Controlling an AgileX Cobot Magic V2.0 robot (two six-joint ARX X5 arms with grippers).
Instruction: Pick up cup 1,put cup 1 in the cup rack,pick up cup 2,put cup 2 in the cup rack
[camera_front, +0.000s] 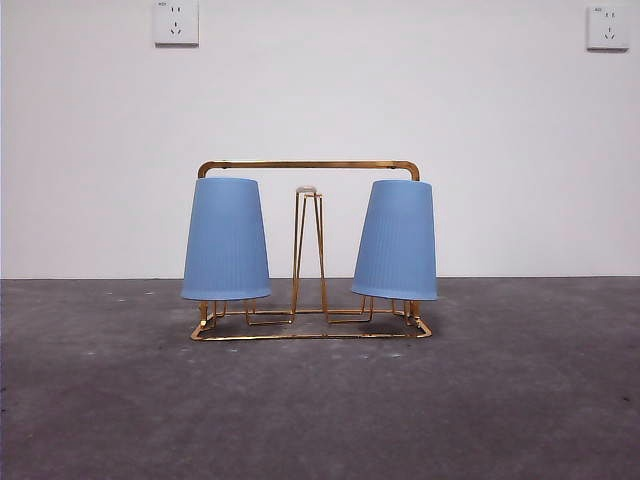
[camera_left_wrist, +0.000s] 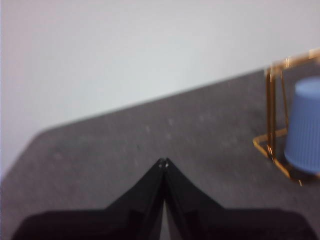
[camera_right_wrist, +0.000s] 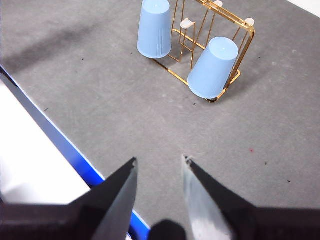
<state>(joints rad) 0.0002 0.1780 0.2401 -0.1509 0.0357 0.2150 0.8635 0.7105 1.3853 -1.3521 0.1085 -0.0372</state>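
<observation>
Two blue cups sit upside down on the prongs of the gold wire cup rack (camera_front: 308, 165). One cup (camera_front: 225, 240) is at the rack's left end and the other cup (camera_front: 397, 240) at its right end, slightly tilted. I cannot tell which is cup 1. Neither gripper shows in the front view. My right gripper (camera_right_wrist: 159, 160) is open and holds nothing, well back from the rack (camera_right_wrist: 245, 35) and both cups (camera_right_wrist: 154, 28) (camera_right_wrist: 213, 67). My left gripper (camera_left_wrist: 163, 161) is shut and holds nothing, off to the side of the rack (camera_left_wrist: 272, 100), where one cup (camera_left_wrist: 305, 125) shows.
The rack stands on a dark grey table (camera_front: 320, 410) before a white wall with two sockets (camera_front: 176, 22) (camera_front: 608, 27). In the right wrist view a blue strip (camera_right_wrist: 65, 145) marks the table's edge.
</observation>
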